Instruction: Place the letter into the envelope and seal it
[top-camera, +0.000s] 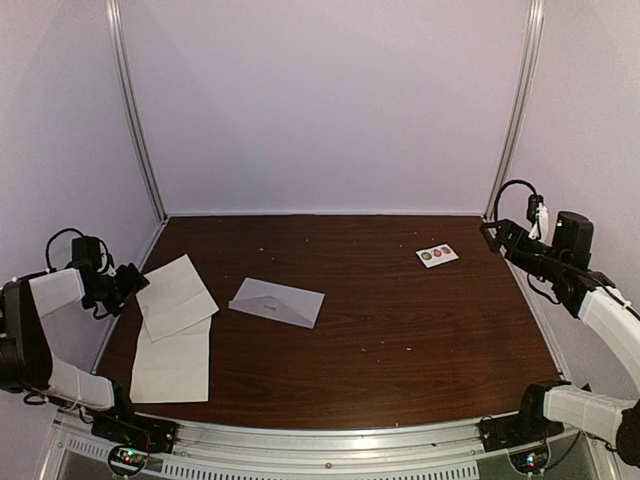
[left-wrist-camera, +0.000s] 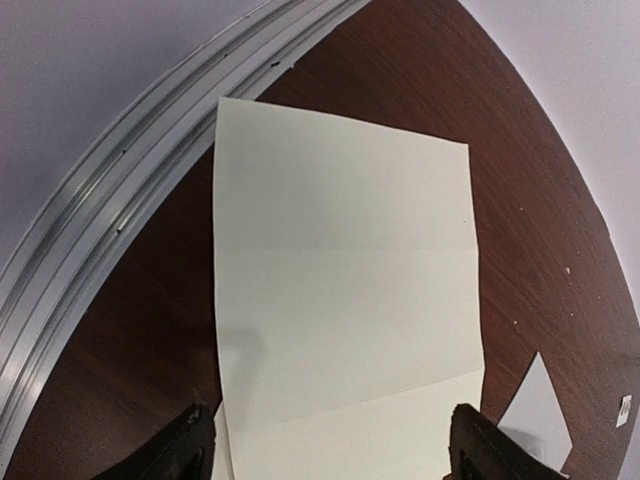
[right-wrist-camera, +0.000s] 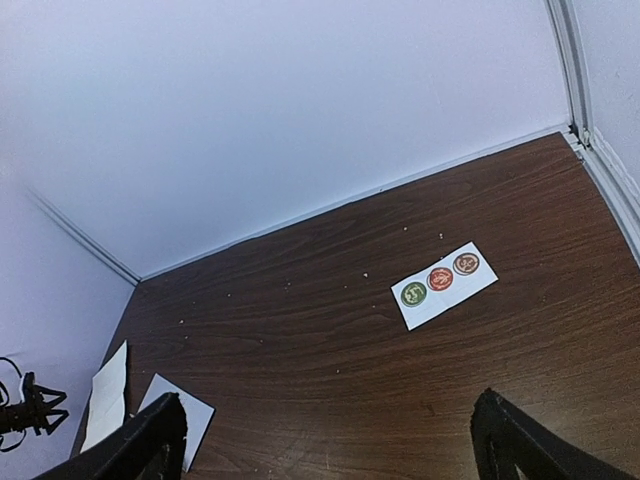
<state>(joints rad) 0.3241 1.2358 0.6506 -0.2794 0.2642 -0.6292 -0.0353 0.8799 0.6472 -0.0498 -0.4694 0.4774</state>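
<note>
Midway across the dark wooden bench, seen from above, lies the pale grey-white oblong paper envelope; two plain white paper sheets overlap left of it, and a small white sticker card sits far right. Left wrist: the left jaws stand wide over a creased sheet, gripping nothing, with the envelope's corner to its right. Right wrist: the right jaws gape empty; the envelope lies left of the card.
</note>
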